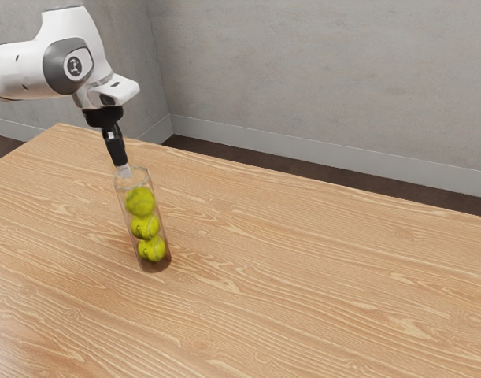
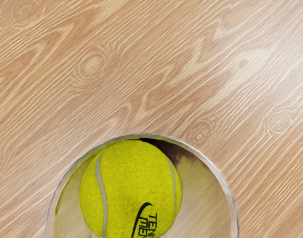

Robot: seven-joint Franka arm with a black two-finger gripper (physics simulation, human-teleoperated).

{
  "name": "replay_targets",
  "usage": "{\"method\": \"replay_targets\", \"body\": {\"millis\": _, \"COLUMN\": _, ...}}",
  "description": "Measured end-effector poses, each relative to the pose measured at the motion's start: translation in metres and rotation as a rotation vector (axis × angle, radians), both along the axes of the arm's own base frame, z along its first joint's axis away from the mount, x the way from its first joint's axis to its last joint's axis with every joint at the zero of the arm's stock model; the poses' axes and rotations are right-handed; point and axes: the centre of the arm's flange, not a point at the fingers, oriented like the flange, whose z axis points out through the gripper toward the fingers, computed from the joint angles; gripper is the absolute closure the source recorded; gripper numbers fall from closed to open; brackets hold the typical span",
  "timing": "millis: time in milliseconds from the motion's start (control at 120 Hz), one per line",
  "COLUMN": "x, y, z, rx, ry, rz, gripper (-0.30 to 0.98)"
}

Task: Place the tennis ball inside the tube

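Tennis ball (image 1: 140, 201) is seen atop two other balls (image 1: 145, 228) in tube (image 1: 136, 181); gripper (image 1: 124, 171) is poised at mouth, opening & hold unclear. Tube may be tipped if brushed w/ sideways exit.

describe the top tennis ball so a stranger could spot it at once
A clear tube stands on the wooden table. Inside are three yellow-green balls, one above another. Pick the top ball, nearest the tube's open rim.

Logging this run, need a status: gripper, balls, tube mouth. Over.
Gripper at the mouth of the tube. Three tennis balls stacked inside, top one below the rim. No obstruction seen.
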Motion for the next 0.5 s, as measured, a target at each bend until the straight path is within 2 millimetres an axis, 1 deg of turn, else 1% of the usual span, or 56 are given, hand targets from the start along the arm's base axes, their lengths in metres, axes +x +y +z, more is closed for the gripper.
{"method": "replay_targets", "body": {"millis": 67, "x": -0.001, "y": -0.002, "z": 0.003, "rx": 0.001, "ry": -0.003, "rz": 0.000, "gripper": 0.06}}
{"method": "replay_targets", "body": {"millis": 133, "x": -0.006, "y": -0.010, "z": 0.015, "rx": 0.007, "ry": -0.005, "rz": 0.005, "gripper": 0.04}}
{"method": "replay_targets", "body": {"millis": 217, "x": -0.017, "y": -0.025, "z": 0.038, "rx": 0.031, "ry": 0.003, "rz": 0.024, "gripper": 0.03}}
{"method": "replay_targets", "body": {"millis": 292, "x": -0.021, "y": -0.039, "z": 0.064, "rx": 0.056, "ry": 0.005, "rz": 0.048, "gripper": 0.02}}
{"method": "replay_targets", "body": {"millis": 317, "x": -0.022, "y": -0.044, "z": 0.070, "rx": 0.060, "ry": 0.010, "rz": 0.055, "gripper": 0.02}}
{"method": "replay_targets", "body": {"millis": 375, "x": -0.024, "y": -0.055, "z": 0.075, "rx": 0.061, "ry": 0.030, "rz": 0.073, "gripper": 0.01}}
{"method": "replay_targets", "body": {"millis": 500, "x": -0.028, "y": -0.076, "z": 0.079, "rx": 0.064, "ry": 0.066, "rz": 0.108, "gripper": 0.01}}
